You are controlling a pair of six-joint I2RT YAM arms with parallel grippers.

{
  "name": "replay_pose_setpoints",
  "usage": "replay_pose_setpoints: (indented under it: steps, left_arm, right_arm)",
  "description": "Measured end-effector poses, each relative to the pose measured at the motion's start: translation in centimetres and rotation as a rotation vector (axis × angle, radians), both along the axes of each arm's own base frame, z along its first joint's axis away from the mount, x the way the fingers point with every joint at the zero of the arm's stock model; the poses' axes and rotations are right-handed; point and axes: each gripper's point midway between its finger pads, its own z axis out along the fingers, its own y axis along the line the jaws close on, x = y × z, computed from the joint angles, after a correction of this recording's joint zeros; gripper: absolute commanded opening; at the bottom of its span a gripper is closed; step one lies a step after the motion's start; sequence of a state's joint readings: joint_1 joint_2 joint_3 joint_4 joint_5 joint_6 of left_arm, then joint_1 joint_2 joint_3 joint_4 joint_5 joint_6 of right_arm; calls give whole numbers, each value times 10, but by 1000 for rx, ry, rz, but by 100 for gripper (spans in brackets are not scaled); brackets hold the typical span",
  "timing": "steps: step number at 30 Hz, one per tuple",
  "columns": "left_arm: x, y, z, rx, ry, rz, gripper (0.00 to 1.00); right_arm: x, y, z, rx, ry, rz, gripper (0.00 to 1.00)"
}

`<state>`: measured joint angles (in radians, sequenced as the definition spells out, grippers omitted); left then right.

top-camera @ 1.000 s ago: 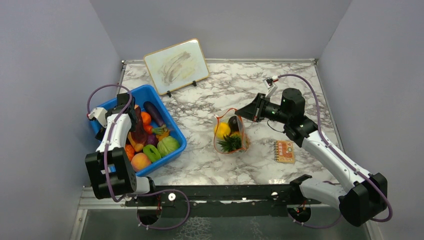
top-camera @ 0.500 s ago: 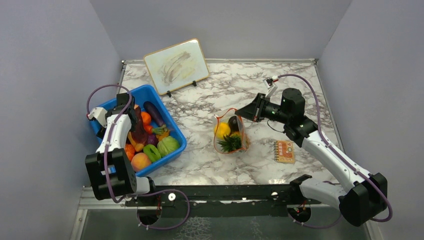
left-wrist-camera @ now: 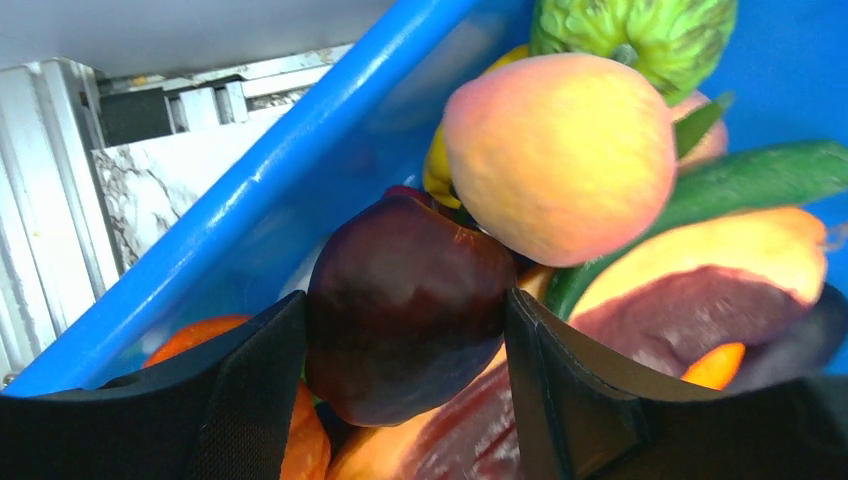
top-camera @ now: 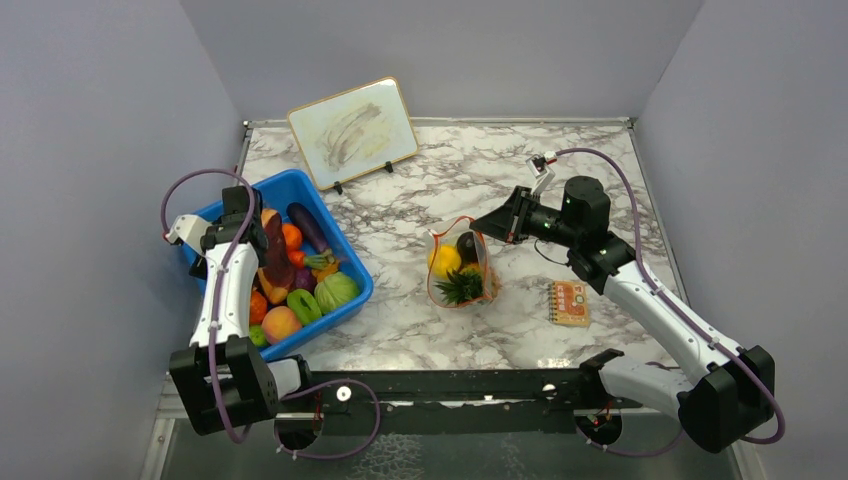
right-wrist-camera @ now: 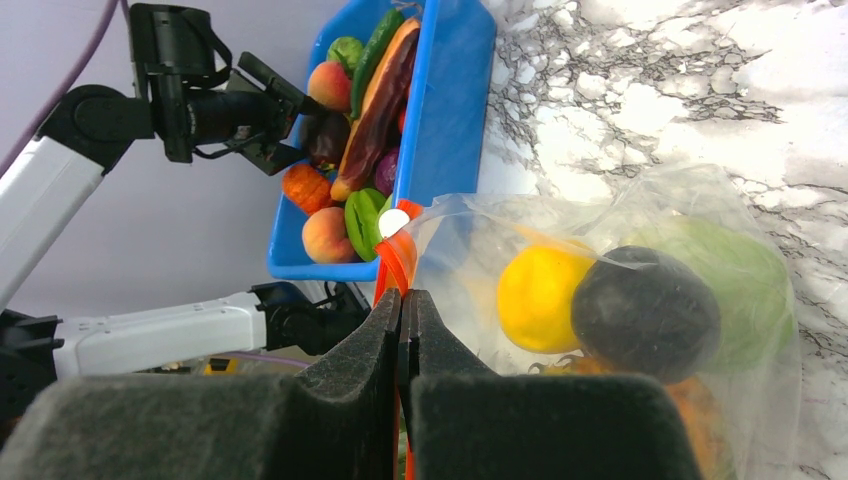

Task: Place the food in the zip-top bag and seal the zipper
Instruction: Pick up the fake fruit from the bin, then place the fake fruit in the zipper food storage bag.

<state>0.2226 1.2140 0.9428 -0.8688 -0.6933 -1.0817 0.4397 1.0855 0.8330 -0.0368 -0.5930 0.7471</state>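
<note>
The left claw (left-wrist-camera: 405, 345) grasps a dark maroon round plastic toy fruit (left-wrist-camera: 400, 280) across its middle, seemingly just clear of the pile in the blue plastic tub (left-wrist-camera: 300, 170). It should rise straight over the rim before crossing. The right claw (right-wrist-camera: 402, 300), clenched on the orange-red zipper strip (right-wrist-camera: 398, 252), holds the clear crinkly zip-top bag (right-wrist-camera: 700, 200) open mid marble surface (top-camera: 420, 330); aim for that mouth

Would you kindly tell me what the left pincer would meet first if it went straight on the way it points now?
Most likely the peach, just beyond the dark red fruit it grips; depth is unclear.
</note>
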Motion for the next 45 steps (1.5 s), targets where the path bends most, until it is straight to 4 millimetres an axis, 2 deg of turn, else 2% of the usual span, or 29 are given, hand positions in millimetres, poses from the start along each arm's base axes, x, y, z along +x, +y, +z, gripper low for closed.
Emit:
replay_pose_setpoints:
  steps: [11, 17, 24, 30, 33, 39, 45]
  left_arm:
    - [21, -29, 37, -125, -155, -142, 39]
    - [40, -59, 50, -191, -220, -316, 38]
    - [71, -120, 67, -289, -381, -633, 37]
    - [79, -176, 63, -406, -453, -888, 37]
    - [82, -209, 76, -450, -504, -1051, 37]
    - [77, -260, 116, -483, -661, -1338, 37]
    - [56, -308, 145, -537, -792, -1587, 37]
  right_arm:
    - [0, 0, 0, 0, 0, -1, 1]
    - [-1, 2, -1, 2, 8, 2, 1]
    - [-1, 9, -5, -3, 21, 4, 1]
    - [0, 14, -11, -6, 37, 6, 1]
    - [3, 16, -17, -15, 53, 3, 1]
    - [11, 20, -12, -16, 47, -6, 1]
    - [16, 22, -3, -5, 37, -13, 1]
